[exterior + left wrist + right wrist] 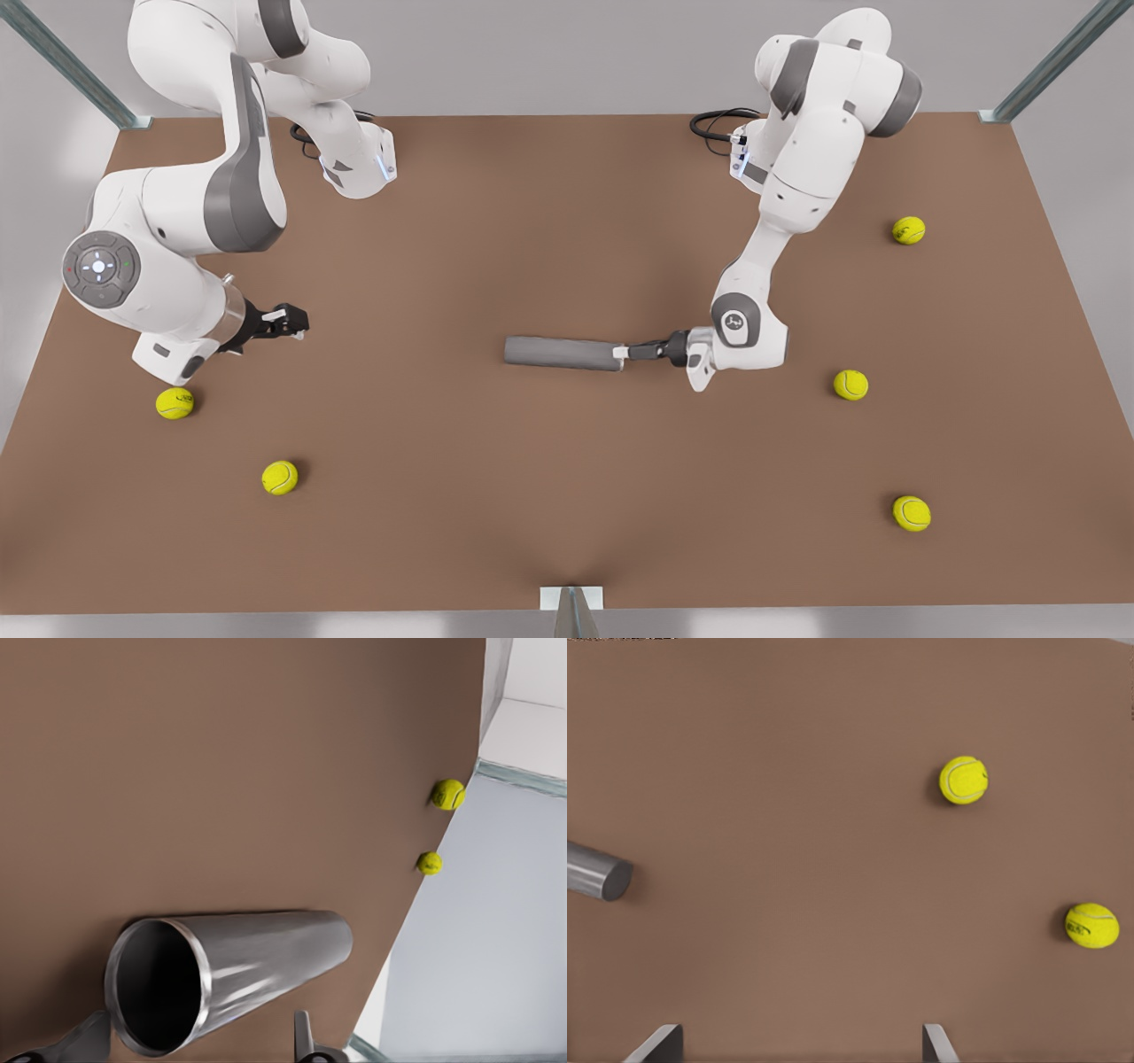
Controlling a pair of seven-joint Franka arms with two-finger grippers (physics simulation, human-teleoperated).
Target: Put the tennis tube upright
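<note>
The dark grey metal tennis tube lies flat mid-tabletop, unraised; the left gripper, fingers spread, flanks its hollow end, while the right gripper, also spread, waits well apart.

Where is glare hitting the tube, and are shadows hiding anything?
Left wrist view: glare streaks along the tennis tube, hollow end dark, at the open left gripper. Front view: tube matte grey; soft shadows beside the tennis balls hide nothing; right gripper waits at the front view's left. Right wrist view: even light.
</note>
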